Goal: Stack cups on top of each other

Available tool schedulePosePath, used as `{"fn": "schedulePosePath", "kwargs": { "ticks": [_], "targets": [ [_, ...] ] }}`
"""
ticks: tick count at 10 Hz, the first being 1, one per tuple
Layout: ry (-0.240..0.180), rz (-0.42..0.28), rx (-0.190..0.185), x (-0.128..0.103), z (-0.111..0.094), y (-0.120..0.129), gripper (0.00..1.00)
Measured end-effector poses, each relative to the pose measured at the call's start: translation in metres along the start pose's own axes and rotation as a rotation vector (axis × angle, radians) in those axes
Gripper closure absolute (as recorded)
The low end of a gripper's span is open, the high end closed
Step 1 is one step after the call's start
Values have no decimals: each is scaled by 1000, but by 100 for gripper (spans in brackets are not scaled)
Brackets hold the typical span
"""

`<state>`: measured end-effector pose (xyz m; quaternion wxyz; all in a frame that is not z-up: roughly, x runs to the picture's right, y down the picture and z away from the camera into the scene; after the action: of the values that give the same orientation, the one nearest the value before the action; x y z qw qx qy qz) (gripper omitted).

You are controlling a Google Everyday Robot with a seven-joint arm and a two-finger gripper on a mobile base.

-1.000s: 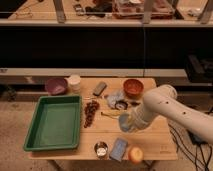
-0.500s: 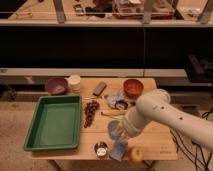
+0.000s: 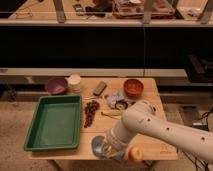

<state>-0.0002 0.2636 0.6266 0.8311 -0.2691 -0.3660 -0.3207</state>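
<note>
A: Where is the robot's gripper (image 3: 107, 146)?

B: It is well above the front edge of the wooden table (image 3: 150, 98), at the end of the white arm (image 3: 160, 127), which reaches in from the right.

A: And its fingers?

B: They are pressed together, pinching the small round light blue cup (image 3: 98, 146). That cup is held above the front of the table, between the green plastic tray (image 3: 52, 148) on its left and a round orange fruit (image 3: 134, 154) on its right.

A: Can anything be seen beneath the cup?

B: That cannot be told, because the cup and the gripper cover the spot.

A: Where is the other cup?

B: The squat cream-white cup (image 3: 74, 81) stands at the back of the table, just beside the wide purple bowl (image 3: 56, 85). It is well apart from the gripper. The wide orange bowl (image 3: 133, 88) stands at the back right.
</note>
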Motion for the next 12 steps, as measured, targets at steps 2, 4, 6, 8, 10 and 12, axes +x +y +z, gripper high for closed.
{"fn": "schedulePosePath", "kwargs": {
  "ticks": [2, 4, 6, 8, 10, 12],
  "targets": [
    [3, 1, -6, 1, 2, 1, 100],
    [17, 9, -16, 4, 8, 1, 100],
    [43, 16, -29, 10, 16, 1, 100],
    [61, 21, -29, 14, 17, 0, 100],
    [76, 27, -26, 20, 17, -3, 100],
    [92, 27, -26, 25, 17, -6, 100]
  ]
}}
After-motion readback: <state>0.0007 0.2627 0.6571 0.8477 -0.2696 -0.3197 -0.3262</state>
